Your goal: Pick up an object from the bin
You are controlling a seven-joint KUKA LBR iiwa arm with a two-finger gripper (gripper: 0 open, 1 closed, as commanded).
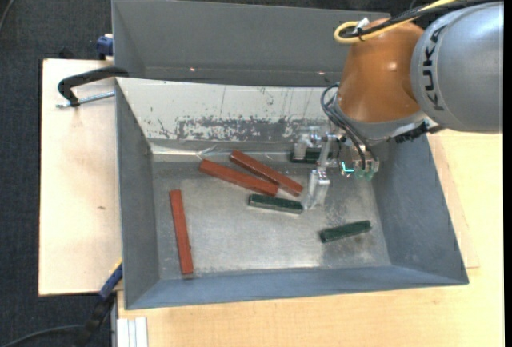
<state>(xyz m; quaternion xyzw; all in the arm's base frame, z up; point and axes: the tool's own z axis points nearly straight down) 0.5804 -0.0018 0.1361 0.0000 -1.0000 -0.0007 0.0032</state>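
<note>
End effector [319, 187]: low in the bin [240, 41], right of centre; cannot tell whether open or closed, nothing seen held.
Nearest thing: dark green bar [275, 205], flat, just left of it.
Just beyond: two red-brown bars [264, 171], side by side.
Near right: second green bar [345, 231].
Left: lone red-brown bar [182, 232].

Dark capital letters [425, 69] ran down the grey arm [468, 69] at the picture's right, just beside its orange wrist cover [380, 73]. They read "KUKA", the brand name.
</note>
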